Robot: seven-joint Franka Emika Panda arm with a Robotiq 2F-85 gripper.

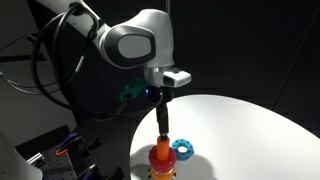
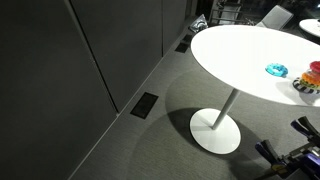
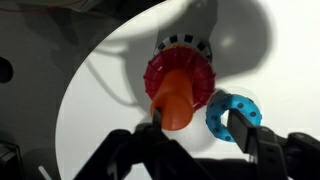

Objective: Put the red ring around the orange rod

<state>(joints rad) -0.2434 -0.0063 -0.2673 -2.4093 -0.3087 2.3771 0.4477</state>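
The red ring (image 3: 160,72) sits around the orange rod (image 3: 176,100), on top of other rings. In an exterior view the ring (image 1: 160,156) circles the rod (image 1: 161,146) at the near edge of the white round table (image 1: 250,130). My gripper (image 1: 163,127) hangs straight above the rod, a little over its top. In the wrist view the gripper (image 3: 195,135) is open and empty, with its fingers either side of the rod's tip and apart from the ring. The ring also shows at the frame edge in an exterior view (image 2: 313,72).
A blue ring (image 3: 232,113) with dark dots lies flat on the table right beside the rod's base, and shows in both exterior views (image 1: 183,148) (image 2: 276,70). The table (image 2: 230,55) stands on a single pedestal foot (image 2: 216,130). Dark walls surround it.
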